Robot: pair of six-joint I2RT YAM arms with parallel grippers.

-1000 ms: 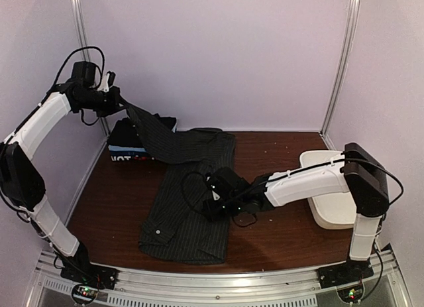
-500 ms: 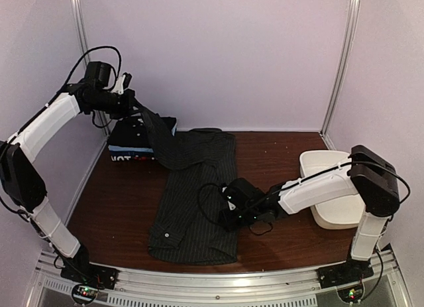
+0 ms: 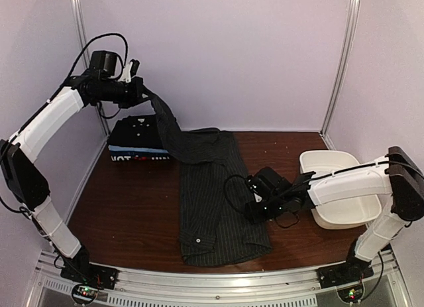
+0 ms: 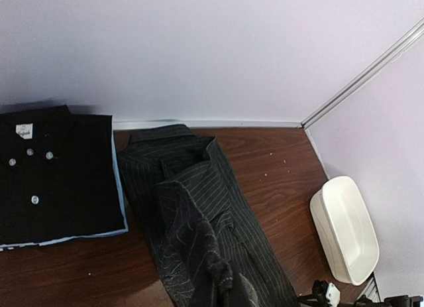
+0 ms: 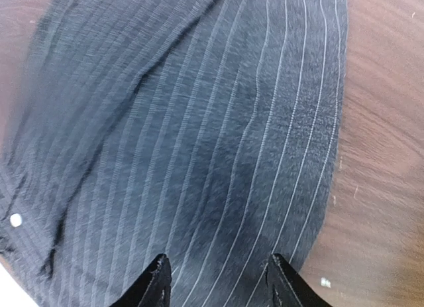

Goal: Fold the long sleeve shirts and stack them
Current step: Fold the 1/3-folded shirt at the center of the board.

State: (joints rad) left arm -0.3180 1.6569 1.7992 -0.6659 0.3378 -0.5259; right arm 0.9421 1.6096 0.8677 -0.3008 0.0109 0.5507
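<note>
The left jaws pinch a raised sleeve of the pinstriped shirt [image 3: 215, 201], whose body lies on the counter [image 3: 126, 201] under the parted right jaws, the white tub [image 3: 311, 158] to their right.

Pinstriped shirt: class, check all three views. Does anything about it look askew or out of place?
Yes. The charcoal pinstriped cloth shirt does not lie flat. One sleeve is held up off the brown wooden table by the left gripper, slanting beside the neat stack of folded shirts.
</note>
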